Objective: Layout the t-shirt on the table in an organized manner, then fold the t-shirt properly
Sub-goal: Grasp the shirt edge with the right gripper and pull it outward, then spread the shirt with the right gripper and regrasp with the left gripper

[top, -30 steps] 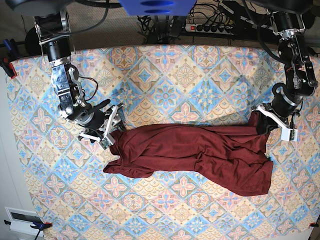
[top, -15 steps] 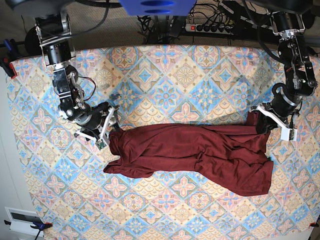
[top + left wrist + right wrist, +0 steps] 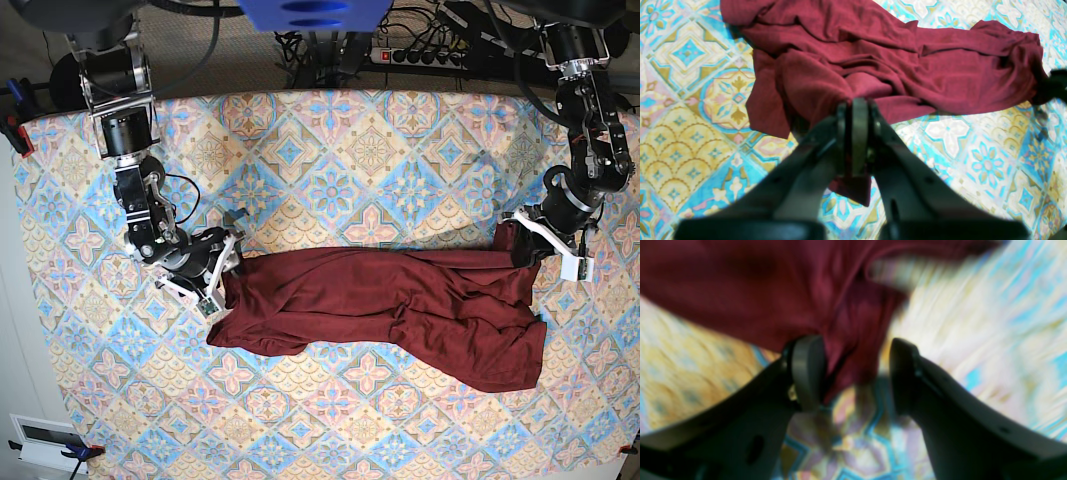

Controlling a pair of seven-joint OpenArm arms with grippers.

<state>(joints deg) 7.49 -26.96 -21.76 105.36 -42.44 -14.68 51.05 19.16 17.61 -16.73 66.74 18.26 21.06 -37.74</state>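
The dark maroon t-shirt (image 3: 400, 305) lies crumpled in a long band across the middle of the table (image 3: 350, 150). My left gripper (image 3: 517, 243) is at the shirt's right upper corner, shut on a fold of the t-shirt (image 3: 873, 66). In the left wrist view the left gripper (image 3: 855, 133) pinches fabric, with a small flap hanging below. My right gripper (image 3: 226, 282) stands open at the shirt's left end. In the blurred right wrist view the right gripper (image 3: 853, 380) has an edge of the t-shirt (image 3: 846, 340) between its open fingers (image 3: 806, 373), not clamped.
The patterned cloth covers the whole table. A power strip (image 3: 420, 55) and cables lie behind the far edge. Clamps (image 3: 15, 130) hold the cloth at the left corner. A white box (image 3: 45, 440) sits off the table at lower left.
My right gripper has swung and moved down a little onto the shirt's left edge, still open. The left gripper and the shirt's right end have not moved.
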